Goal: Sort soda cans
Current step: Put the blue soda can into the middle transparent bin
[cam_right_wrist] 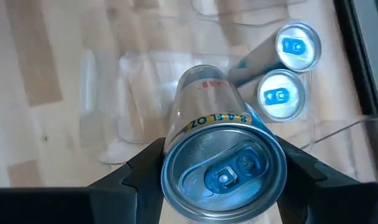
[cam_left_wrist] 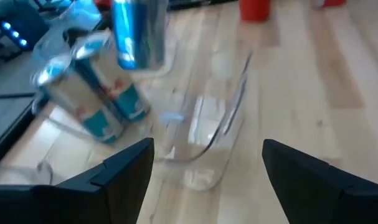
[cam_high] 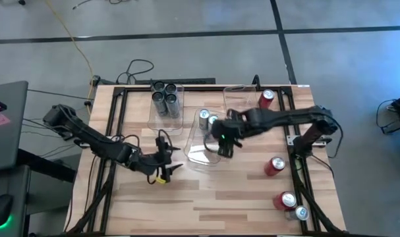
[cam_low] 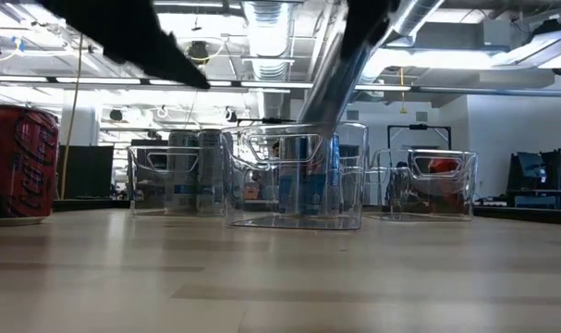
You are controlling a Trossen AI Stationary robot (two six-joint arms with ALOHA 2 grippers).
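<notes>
Held can: we have a silver-blue soda can (cam_right_wrist: 221,155) clamped between the fingers of the right gripper (cam_high: 223,140), hanging top-up over the middle bin (cam_high: 194,146); gripped round its body so it can go down standing, we judge.
Why there: two matching silver-blue cans (cam_high: 207,118) already stand at the far end of that bin, so we take it as the silver-blue lot, with bare floor below the held can.
Left gripper: our left gripper (cam_high: 163,168) is moving well above the table just beside the bin's near left corner, fingers spread and holding nothing.
Far-left bin: the clear bin (cam_high: 153,118) holds the dark grey cans (cam_high: 165,97), packed upright together.
Far-right bin: a third clear bin (cam_high: 234,92) stands beside the middle one; from the low view something red seems to show through it, though we cannot tell whether it lies inside or behind.
Loose reds: one red can (cam_high: 266,99) at the far right, one (cam_high: 274,166) standing on the boards to the right of the bins, one (cam_high: 285,200) nearer the front, with another silver-topped can (cam_high: 300,212) touching or just beside it.
Stage: we judge sorting partly done, reds mostly left.
Risk: lowering could nudge the standing pair.
</notes>
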